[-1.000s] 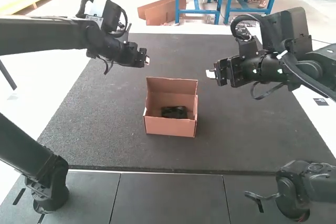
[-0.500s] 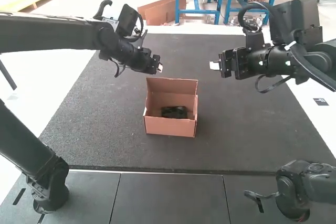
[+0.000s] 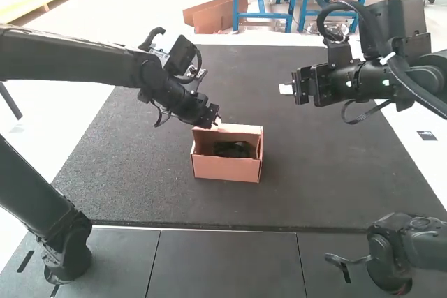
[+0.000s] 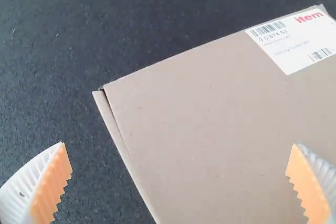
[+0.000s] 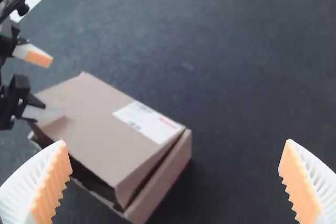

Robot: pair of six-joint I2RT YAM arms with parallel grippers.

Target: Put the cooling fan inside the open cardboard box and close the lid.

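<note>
The cardboard box (image 3: 225, 165) sits mid-mat with its lid (image 3: 229, 130) tipped forward, part way down over the opening. The black cooling fan (image 3: 234, 149) lies inside, half in shadow. My left gripper (image 3: 209, 120) is open at the lid's rear left corner, right against it. In the left wrist view the lid (image 4: 226, 129) with its white label (image 4: 294, 43) spans the space between my open left gripper's (image 4: 178, 187) fingers. My right gripper (image 3: 285, 91) hangs open above and to the right of the box. The right wrist view shows the slanted lid (image 5: 100, 129), the box wall (image 5: 163, 177) and the left gripper (image 5: 38, 80).
A dark mat (image 3: 335, 165) covers the table around the box, with free room on every side. The pale table surface (image 3: 63, 109) lies off the mat's left edge. A small black tag (image 3: 426, 135) lies at the far right.
My left gripper has moved right and down to the lid, and the lid has swung from upright to tipped over the opening. The right gripper rose a little, then held still.
</note>
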